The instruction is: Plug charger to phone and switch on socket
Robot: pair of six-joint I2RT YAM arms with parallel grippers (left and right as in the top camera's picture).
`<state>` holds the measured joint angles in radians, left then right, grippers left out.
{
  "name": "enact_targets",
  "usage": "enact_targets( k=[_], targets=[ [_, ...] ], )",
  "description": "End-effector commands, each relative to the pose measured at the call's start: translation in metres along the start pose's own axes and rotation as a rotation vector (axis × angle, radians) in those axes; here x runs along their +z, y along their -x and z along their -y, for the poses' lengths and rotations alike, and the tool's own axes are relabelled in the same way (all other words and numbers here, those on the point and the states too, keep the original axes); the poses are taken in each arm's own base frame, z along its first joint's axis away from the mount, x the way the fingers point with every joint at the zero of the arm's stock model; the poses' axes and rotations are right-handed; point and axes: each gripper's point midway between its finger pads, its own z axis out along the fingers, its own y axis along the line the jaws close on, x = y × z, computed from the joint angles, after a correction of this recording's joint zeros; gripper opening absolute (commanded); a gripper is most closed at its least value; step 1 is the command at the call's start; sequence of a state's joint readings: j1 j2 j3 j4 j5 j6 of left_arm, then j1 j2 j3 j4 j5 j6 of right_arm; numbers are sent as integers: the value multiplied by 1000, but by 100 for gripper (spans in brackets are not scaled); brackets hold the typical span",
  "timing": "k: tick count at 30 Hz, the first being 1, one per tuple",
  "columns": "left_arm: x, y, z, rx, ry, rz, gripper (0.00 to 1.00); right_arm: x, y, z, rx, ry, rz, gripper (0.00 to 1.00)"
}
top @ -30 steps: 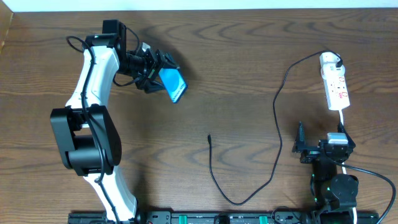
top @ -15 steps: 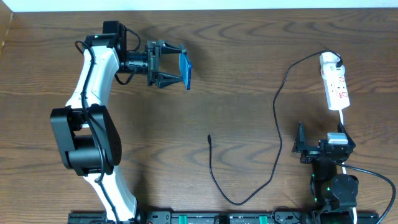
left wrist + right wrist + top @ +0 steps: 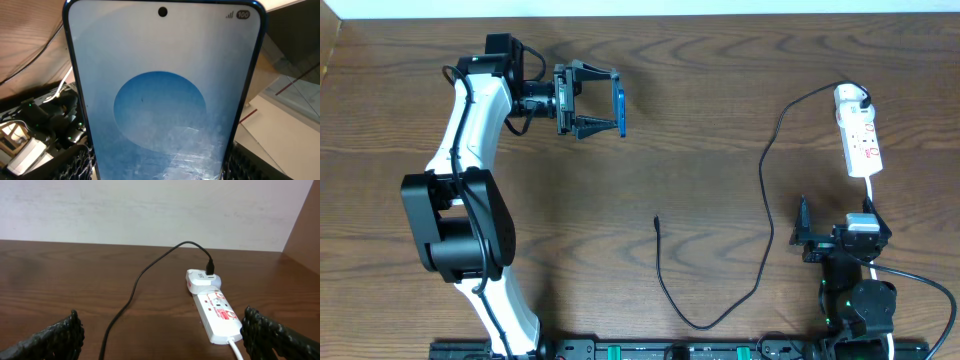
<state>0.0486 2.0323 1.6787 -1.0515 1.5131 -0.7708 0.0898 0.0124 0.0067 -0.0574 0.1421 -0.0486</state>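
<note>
Clamping the phone [image 3: 620, 110] by its long edges, the left gripper [image 3: 616, 105] holds it off the table just left of centre, edge-on to the overhead camera. Its blue screen shows a darker circle. The right gripper [image 3: 165, 340] hangs spread wide and empty, near the socket [image 3: 860, 135].

Wooden table [image 3: 700, 130]; on it lie the charger [image 3: 762, 170] and socket [image 3: 861, 140].
</note>
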Motion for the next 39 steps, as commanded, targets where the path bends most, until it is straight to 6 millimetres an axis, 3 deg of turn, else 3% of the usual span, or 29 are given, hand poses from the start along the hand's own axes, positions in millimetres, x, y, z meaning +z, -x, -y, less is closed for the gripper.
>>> enact_targets(
  k=[1,10,39],
  targets=[
    [-1,-18,16,25,-41,-44,8,0,0,1,-12,-4,0,99],
    [-2,-18,16,-92,-40,-44,7,0,0,1,-12,-4,0,99],
    [-2,-18,16,-199,-38,-46,8,0,0,1,-12,-4,0,99]
  ],
)
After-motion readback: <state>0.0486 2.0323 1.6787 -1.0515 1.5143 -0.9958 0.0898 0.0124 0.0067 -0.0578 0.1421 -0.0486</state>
